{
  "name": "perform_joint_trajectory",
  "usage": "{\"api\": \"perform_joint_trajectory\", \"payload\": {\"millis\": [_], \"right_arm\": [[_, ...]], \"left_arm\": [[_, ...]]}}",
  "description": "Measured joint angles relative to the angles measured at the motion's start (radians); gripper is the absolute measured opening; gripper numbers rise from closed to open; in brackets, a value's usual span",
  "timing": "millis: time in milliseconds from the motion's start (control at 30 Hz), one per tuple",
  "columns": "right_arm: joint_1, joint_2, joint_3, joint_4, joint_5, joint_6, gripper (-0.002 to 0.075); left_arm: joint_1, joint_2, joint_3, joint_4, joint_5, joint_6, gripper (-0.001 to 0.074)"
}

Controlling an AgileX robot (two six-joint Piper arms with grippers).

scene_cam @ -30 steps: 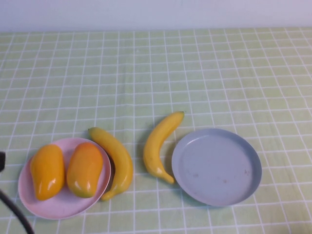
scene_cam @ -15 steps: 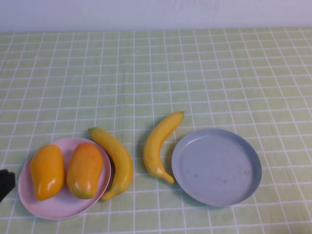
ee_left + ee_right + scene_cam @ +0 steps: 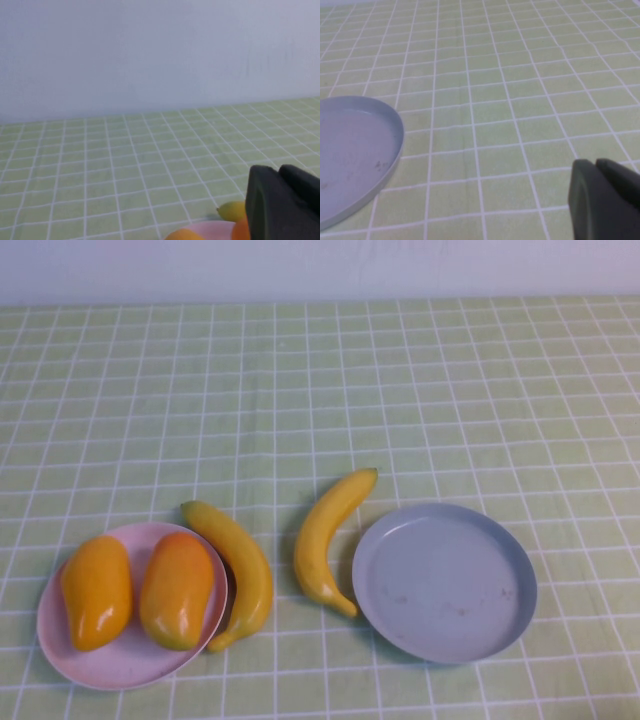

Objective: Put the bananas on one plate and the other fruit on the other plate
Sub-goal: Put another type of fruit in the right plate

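Two orange-yellow mangoes [image 3: 96,590] [image 3: 176,587] lie side by side on the pale pink plate [image 3: 130,665] at the front left. One banana [image 3: 240,570] lies on the cloth against the pink plate's right rim. The other banana [image 3: 325,535] lies just left of the grey-blue plate [image 3: 445,585], which holds nothing. Neither gripper shows in the high view. My left gripper [image 3: 279,171] is shut and empty, back from the pink plate [image 3: 215,231], with a banana tip [image 3: 231,211] beside it. My right gripper [image 3: 596,165] is shut and empty, to the right of the grey-blue plate [image 3: 350,150].
A green checked cloth [image 3: 320,390] covers the table up to a pale wall [image 3: 320,265] at the back. Nothing else stands on it.
The dark part of my left arm at the left edge of the high view has drawn back out of sight. The fruit and plates have not moved.
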Motion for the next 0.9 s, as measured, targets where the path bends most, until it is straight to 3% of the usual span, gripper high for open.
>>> {"api": "perform_joint_trajectory", "payload": {"millis": [100,200,567,900], "right_arm": [[0.000,0.000,0.000,0.000,0.000,0.000,-0.0017],[0.000,0.000,0.000,0.000,0.000,0.000,-0.0017],[0.000,0.000,0.000,0.000,0.000,0.000,-0.0017],[0.000,0.000,0.000,0.001,0.000,0.000,-0.0017]], "left_arm": [[0.070,-0.079,0.092,-0.013,-0.064,0.002,0.0004],[0.087,-0.114,0.145,-0.013,-0.084,0.002,0.0004],[0.089,-0.118,0.157,-0.021,0.245,0.018,0.0004],[0.089,-0.118,0.157,-0.021,0.267,0.016,0.0004]]}}
